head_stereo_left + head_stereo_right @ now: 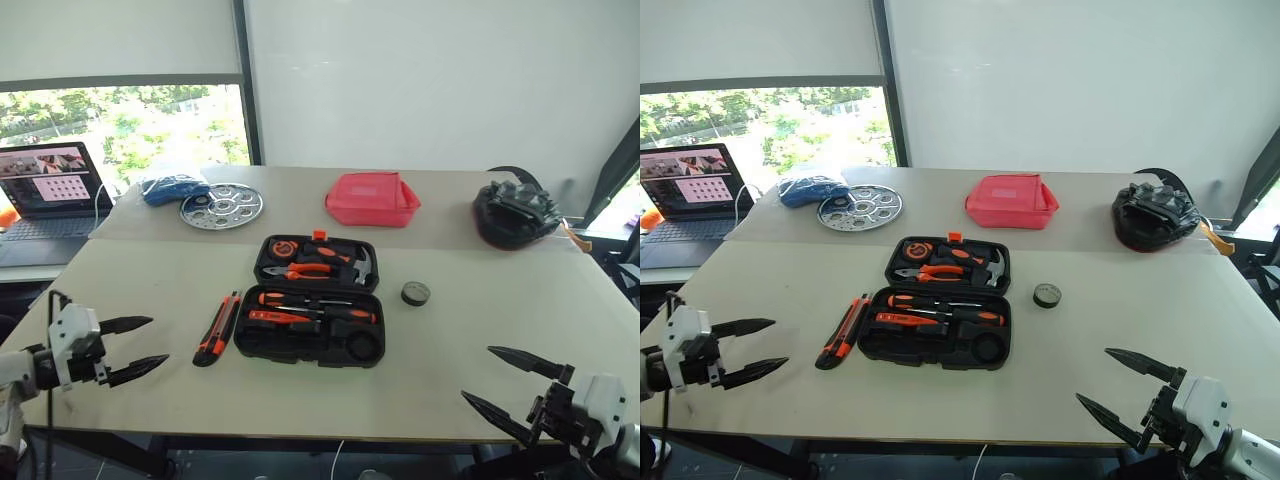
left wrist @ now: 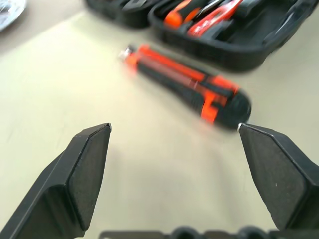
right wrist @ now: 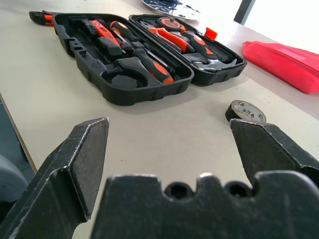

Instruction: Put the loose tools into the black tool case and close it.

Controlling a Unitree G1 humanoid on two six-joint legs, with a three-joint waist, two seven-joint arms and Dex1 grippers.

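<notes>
We hold both arms low at the near table edge; left gripper [image 1: 133, 347] level, black fingers spread, empty; right gripper [image 1: 513, 383] also spread, empty; moulded black tool case [image 1: 316, 299] lies open mid-table, screwdrivers [image 1: 310, 307] slotted; ribbed orange-black utility knife [image 1: 217, 328] just left of it; round tape roll [image 1: 415, 293] right.

Place: an office or lab room is suggested.
Evidence: plain tables [image 1: 480, 390] are set by a large window [image 1: 120, 130] with a roller blind; an open laptop [image 1: 45, 190] is placed alongside.
</notes>
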